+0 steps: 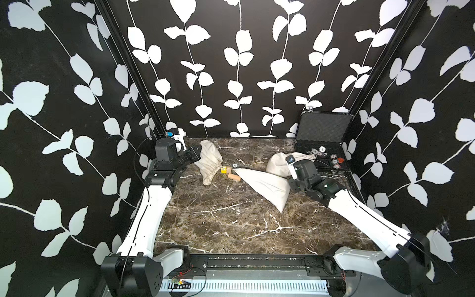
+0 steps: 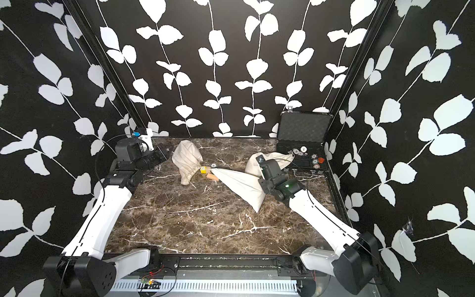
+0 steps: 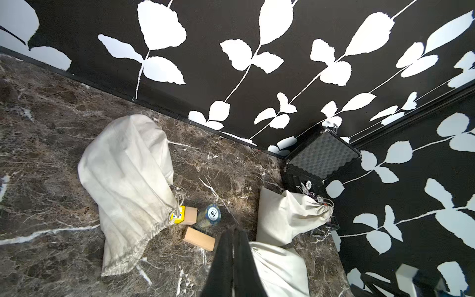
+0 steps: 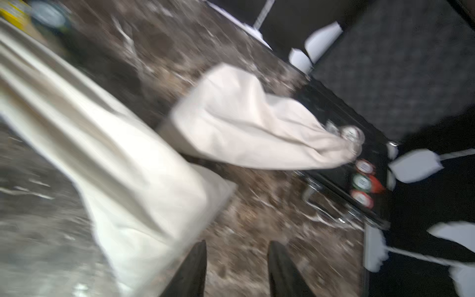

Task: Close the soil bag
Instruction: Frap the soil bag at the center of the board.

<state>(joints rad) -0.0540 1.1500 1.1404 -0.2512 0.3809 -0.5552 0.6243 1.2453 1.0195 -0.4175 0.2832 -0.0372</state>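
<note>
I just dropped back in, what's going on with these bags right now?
Neither arm is holding anything. The left gripper is shut and empty beside the wider bag, whose mouth looks only loosely gathered. The right gripper is open and empty, above the table by the bottom end of the long bag, whose neck looks drawn tight. A third bag lies cinched against the open case.
</note>
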